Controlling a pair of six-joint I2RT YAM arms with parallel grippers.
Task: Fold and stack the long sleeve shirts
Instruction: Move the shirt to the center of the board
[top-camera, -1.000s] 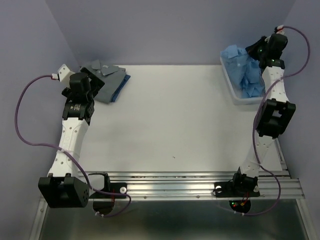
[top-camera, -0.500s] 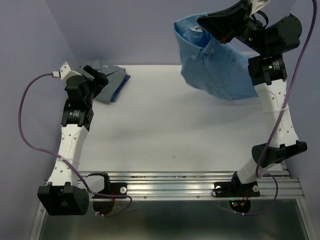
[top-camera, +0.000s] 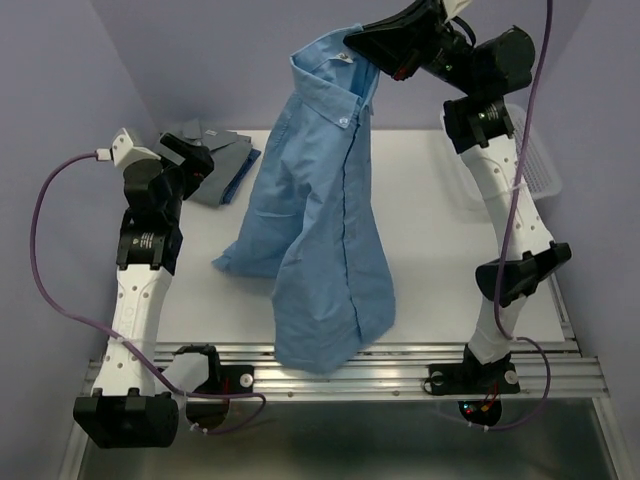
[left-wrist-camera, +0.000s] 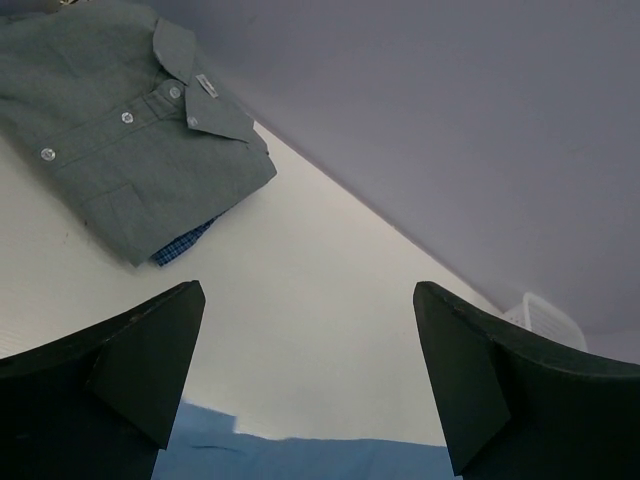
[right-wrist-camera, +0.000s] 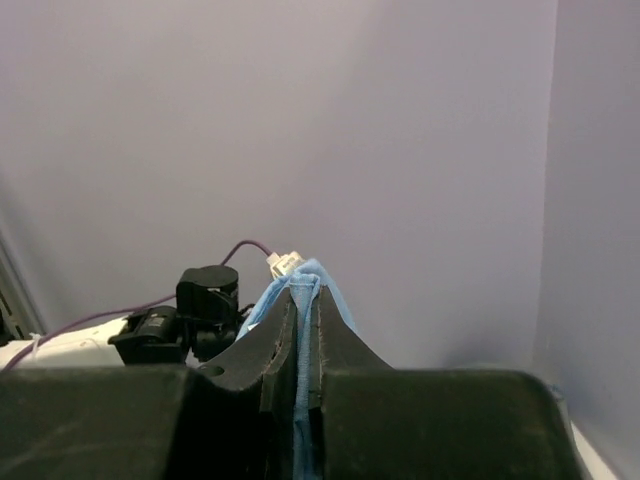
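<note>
The right fingers (right-wrist-camera: 265, 350) pinch the light blue shirt (top-camera: 320, 230) up high — it hangs straight down. The left fingers (left-wrist-camera: 140, 360), spread and bare, sit to its left.

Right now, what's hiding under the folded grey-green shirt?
Blue checked cloth, likely another shirt, peeks out beneath the grey-green shirt. Only its edge shows; the rest is covered, so I cannot tell how it is folded.

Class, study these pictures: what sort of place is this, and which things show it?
Probably a robotics lab test cell, not a home: left arm and right arm bolted to a metal rail at a white table, lilac walls around it, and the right hand holding up a sky-blue shirt.
</note>
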